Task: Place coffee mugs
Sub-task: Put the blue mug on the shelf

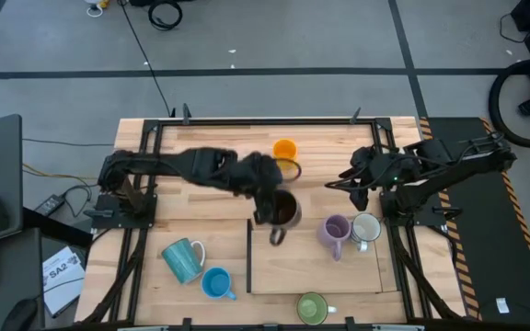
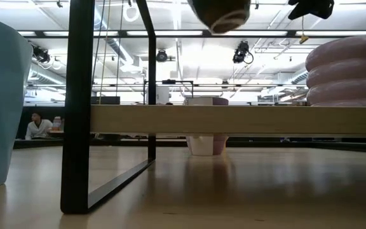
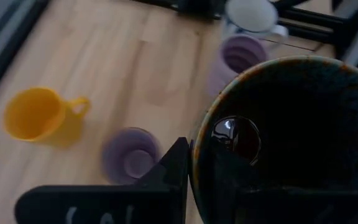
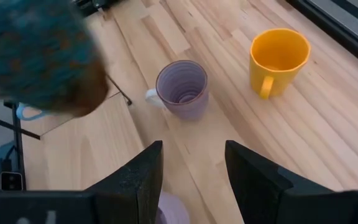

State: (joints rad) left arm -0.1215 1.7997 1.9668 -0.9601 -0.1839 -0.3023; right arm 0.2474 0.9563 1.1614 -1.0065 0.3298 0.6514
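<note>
High view: left hand [image 1: 274,213] clamps the dark mug [image 1: 284,211], seemingly airborne; right hand [image 4: 191,171] apart

Eight small handled mugs: a dark teal mug with brown inside [image 1: 285,212] is lifted above the counter. An orange mug [image 1: 284,150] stands upright near a purple one [image 4: 182,88]. A second purple mug [image 1: 335,231] touches a white mug [image 1: 367,227]. Teal [image 1: 183,258], bright blue [image 1: 216,283] and green [image 1: 312,308] mugs sit apart.

The only legible text is "SA2" on a white paper [image 1: 62,272] (beside the table's left edge).
</note>
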